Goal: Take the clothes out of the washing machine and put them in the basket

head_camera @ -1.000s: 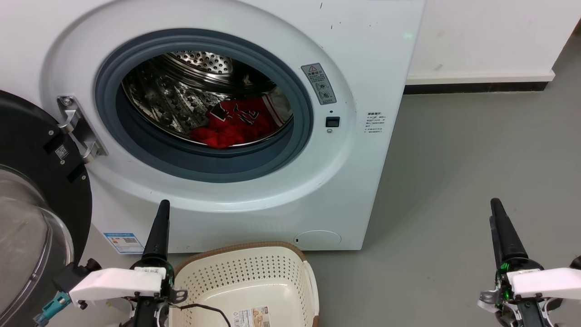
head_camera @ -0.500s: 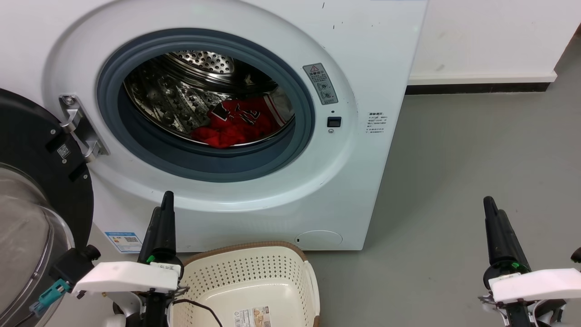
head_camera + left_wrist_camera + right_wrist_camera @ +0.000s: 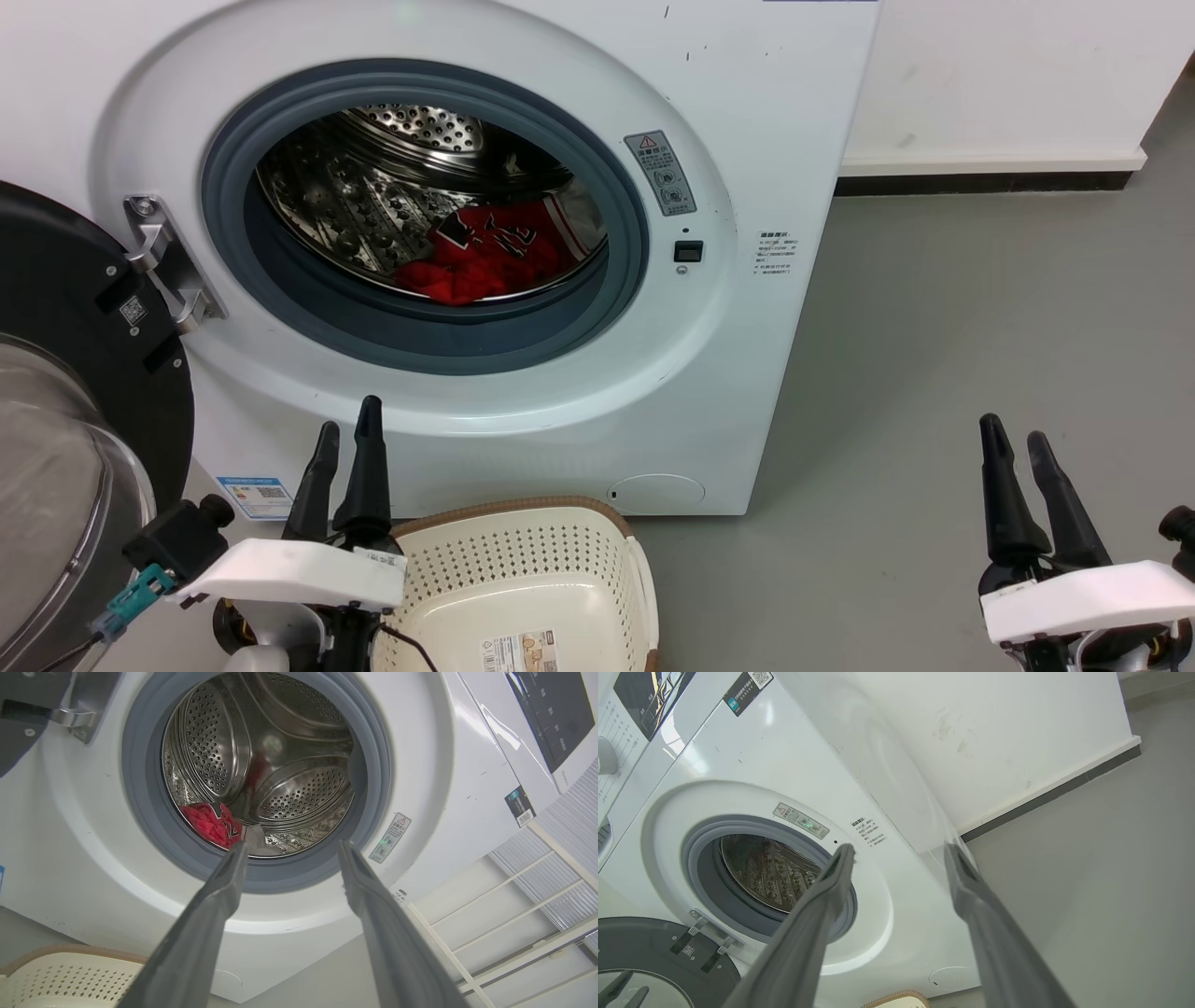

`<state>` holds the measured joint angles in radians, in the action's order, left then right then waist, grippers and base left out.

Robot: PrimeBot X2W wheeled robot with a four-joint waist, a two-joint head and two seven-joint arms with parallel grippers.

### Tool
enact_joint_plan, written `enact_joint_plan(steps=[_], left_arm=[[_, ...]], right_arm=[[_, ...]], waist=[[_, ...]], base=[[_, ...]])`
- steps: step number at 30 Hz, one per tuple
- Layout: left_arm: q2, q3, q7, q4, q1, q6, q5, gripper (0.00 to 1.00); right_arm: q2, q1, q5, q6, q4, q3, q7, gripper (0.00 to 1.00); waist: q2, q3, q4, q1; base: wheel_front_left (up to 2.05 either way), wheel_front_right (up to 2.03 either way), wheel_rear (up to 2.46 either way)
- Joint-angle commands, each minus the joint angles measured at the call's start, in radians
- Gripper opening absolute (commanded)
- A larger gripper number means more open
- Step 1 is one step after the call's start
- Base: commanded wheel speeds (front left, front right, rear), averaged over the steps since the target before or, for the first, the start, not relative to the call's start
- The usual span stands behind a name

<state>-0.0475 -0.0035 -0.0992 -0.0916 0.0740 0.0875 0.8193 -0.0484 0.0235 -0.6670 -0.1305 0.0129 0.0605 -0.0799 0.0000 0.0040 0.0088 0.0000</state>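
Red cloth, the clothes (image 3: 485, 257), lies heaped at the bottom of the perforated steel drum (image 3: 373, 196), toward its front lip and within reach of the porthole. Whether the heap is one garment or two tangled together is hard to tell from here. The washing machine (image 3: 747, 392) has its glass door (image 3: 93, 373) swung wide to the robot's left, which leaves a straight path into the drum. The basket (image 3: 509, 507) stands on the floor (image 3: 934, 327) just below the porthole, close against the machine's front, so a garment drawn out needs only a short drop. The part of it in view holds just a paper label (image 3: 518, 651).

The left tool (image 3: 348, 417) hovers beside the basket, its fingers spread with nothing between them. In its wrist view it aims up at the porthole, which reads as readiness to reach in. The right tool (image 3: 1011, 430), likewise released and empty, hangs well apart over bare floor, out of the way. No garment is out yet.
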Motion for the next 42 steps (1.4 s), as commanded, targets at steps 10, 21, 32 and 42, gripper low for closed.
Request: enact_joint_plan(steps=[10, 21, 32, 42], left_arm=[[-0.003, -0.026, -0.035, 0.018, -0.003, -0.018, -0.169, 1.0], [-0.003, -0.034, -0.065, 0.025, -0.012, -0.027, -0.317, 1.0], [-0.003, -0.049, -0.091, 0.032, -0.019, -0.037, -0.446, 1.0], [-0.004, -0.063, -0.112, 0.031, -0.025, -0.04, -0.543, 1.0]], right_arm=[[-0.003, 0.011, 0.178, 0.0, -0.055, -0.009, -0.002, 1.0], [-0.003, 0.027, 0.318, 0.0, -0.09, -0.016, 0.008, 1.0], [-0.003, 0.042, 0.436, 0.0, -0.118, -0.008, 0.025, 1.0], [-0.003, 0.058, 0.525, 0.0, -0.143, -0.011, 0.021, 1.0]], waist=[[0.0, 0.001, 0.003, 0.0], [0.0, 0.003, 0.005, 0.0], [0.0, 0.008, 0.01, 0.0], [0.0, 0.008, 0.012, 0.0]], base=[[0.0, 0.0, 0.0], [0.0, 0.0, 0.0], [0.0, 0.0, 0.0], [0.0, 0.0, 0.0]])
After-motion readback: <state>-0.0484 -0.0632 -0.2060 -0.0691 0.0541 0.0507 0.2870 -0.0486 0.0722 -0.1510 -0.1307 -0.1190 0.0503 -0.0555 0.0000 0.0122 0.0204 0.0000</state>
